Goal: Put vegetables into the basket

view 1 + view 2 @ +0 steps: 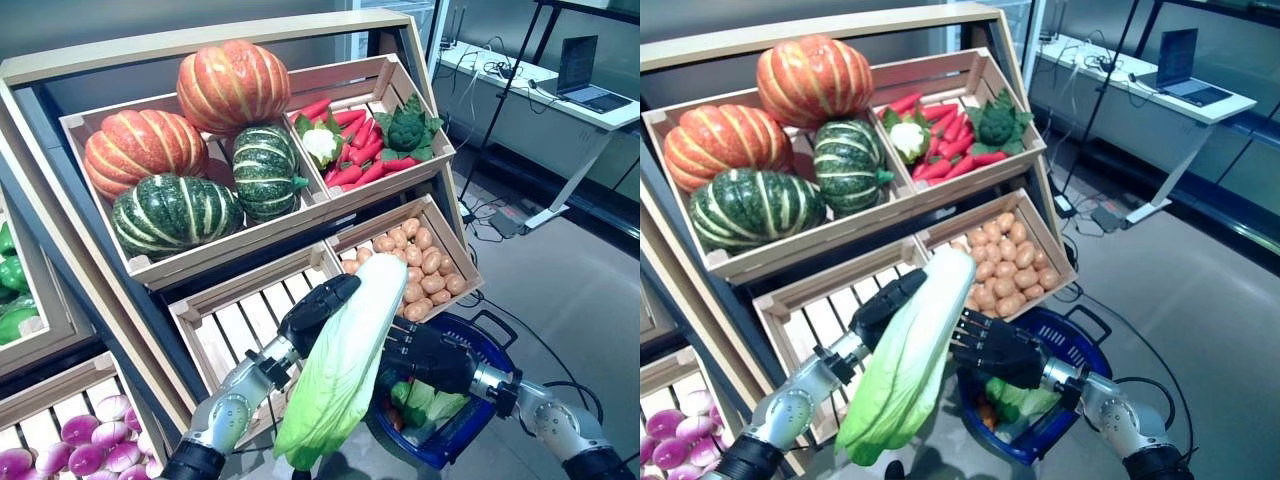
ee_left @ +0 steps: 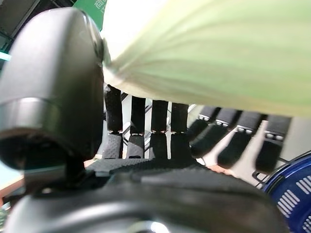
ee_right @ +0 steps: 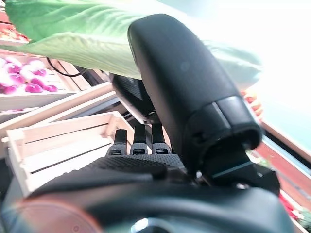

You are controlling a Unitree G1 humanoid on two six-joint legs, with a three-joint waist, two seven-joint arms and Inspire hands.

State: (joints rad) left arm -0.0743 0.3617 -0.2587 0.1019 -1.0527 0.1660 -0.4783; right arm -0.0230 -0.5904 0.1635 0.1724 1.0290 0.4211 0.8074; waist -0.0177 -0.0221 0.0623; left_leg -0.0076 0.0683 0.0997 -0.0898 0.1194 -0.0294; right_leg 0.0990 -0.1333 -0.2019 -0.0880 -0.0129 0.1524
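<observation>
pumpkins, red peppers and potatoes are filling the shelf's crates behind. only the left hand is holding a napa cabbage to the left of the blue basket: left hand fingers are curling round it, right hand fingers are open, reaching behind it.

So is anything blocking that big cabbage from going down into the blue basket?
Nothing visible does. Only the left hand holds the cabbage beside the basket, which already holds some greens but has room.
</observation>
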